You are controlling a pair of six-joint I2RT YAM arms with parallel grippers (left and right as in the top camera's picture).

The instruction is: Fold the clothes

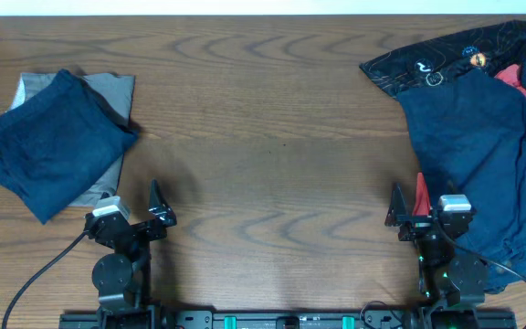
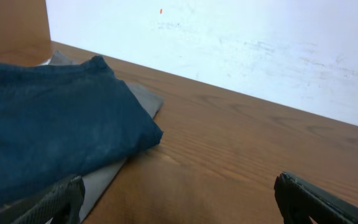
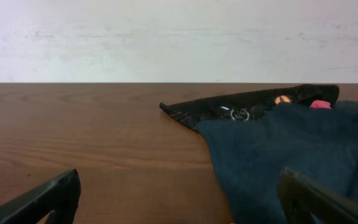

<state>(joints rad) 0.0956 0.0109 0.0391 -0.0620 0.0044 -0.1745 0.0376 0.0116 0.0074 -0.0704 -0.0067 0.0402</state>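
Observation:
Folded navy trousers lie on a folded grey garment at the far left; both show in the left wrist view, the trousers over the grey one. At the right, unfolded navy trousers lie spread, with a black printed garment and a red one behind them; the trousers and the printed one show in the right wrist view. My left gripper is open and empty near the front edge. My right gripper is open and empty beside the spread trousers.
The wooden table runs between the two piles. A white wall stands behind the far edge. Black cables trail from the arm bases at the front.

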